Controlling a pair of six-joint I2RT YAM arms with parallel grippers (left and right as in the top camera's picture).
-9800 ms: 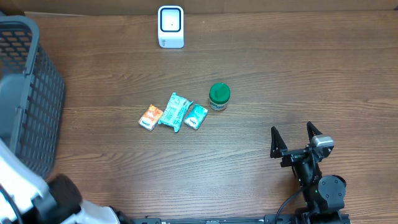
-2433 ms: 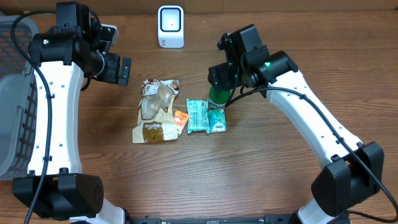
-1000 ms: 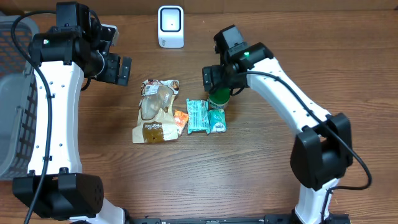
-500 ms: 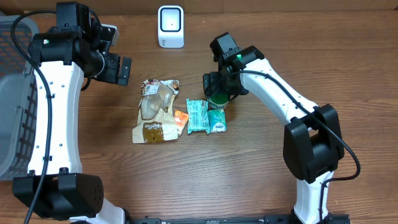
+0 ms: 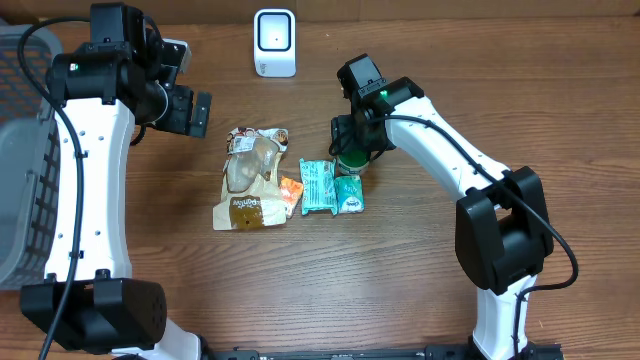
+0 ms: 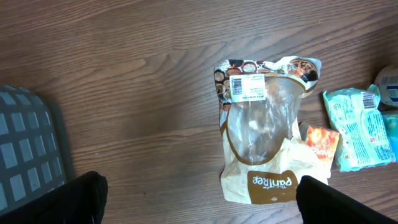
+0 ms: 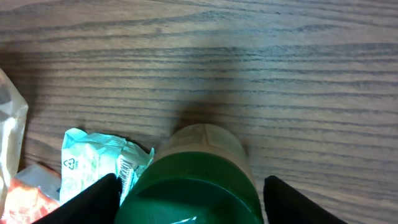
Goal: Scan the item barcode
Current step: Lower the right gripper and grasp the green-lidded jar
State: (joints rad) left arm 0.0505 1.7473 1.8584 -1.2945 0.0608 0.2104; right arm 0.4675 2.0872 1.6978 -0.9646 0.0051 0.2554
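A jar with a green lid (image 5: 349, 163) (image 7: 193, 190) stands upright on the wooden table. My right gripper (image 5: 351, 138) (image 7: 193, 202) is down over it, open, one finger on each side of the lid; the left finger (image 7: 93, 200) is at the lid's edge and the right one (image 7: 301, 202) is slightly clear. The white scanner (image 5: 274, 42) stands at the table's back edge. My left gripper (image 5: 187, 110) (image 6: 199, 199) hangs wide open and holds nothing, above the table to the left of a brown snack bag (image 5: 250, 180) (image 6: 264, 143) with a white barcode label (image 6: 247, 88).
An orange packet (image 5: 290, 190) (image 6: 320, 142) and a teal packet (image 5: 318, 185) (image 7: 93, 155) lie between the bag and the jar, another teal packet in front of the jar, touching the jar's base. A grey basket (image 5: 25, 200) (image 6: 25, 149) sits at the left edge.
My right gripper has come down around the green-lidded jar and its jaws have narrowed towards the lid. The left arm has moved and its gripper has opened, and a brown snack bag now lies on the table.
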